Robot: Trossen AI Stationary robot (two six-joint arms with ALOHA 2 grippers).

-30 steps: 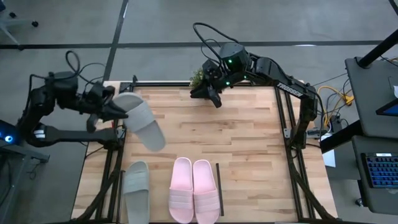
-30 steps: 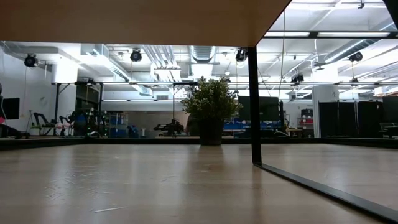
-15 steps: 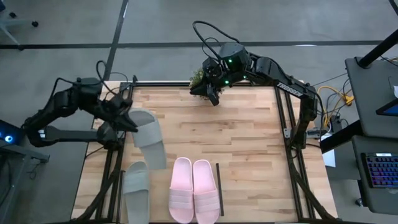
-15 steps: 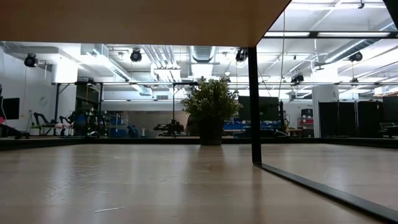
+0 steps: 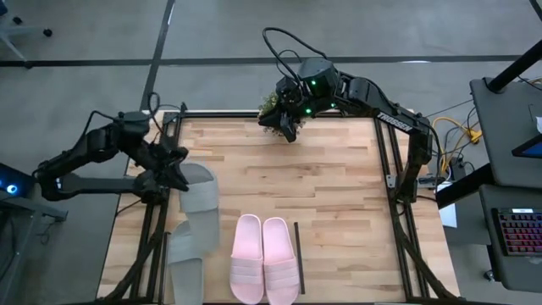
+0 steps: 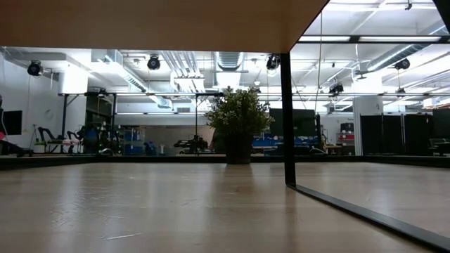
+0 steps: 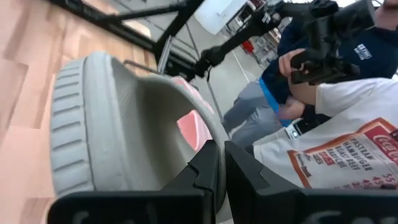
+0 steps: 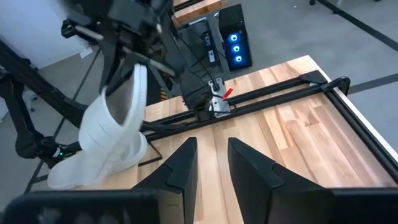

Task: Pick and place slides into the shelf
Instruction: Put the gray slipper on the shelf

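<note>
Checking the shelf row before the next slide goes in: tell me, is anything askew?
Yes. The grey-green slide in the left gripper hangs tilted, its lower end overlapping its mate on the wood. The pink pair lies straight, side by side. The right gripper waits by the far edge.

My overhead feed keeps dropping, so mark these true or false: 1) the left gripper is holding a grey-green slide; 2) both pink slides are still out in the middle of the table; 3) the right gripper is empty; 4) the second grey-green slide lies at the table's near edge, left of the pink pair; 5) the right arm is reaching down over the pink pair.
1) True: the left gripper is shut on the held grey-green slide.
2) False: the pink slides lie side by side at the near edge.
3) True: the right gripper is open, empty.
4) True: the second grey-green slide.
5) False: it waits at the far edge.
</note>
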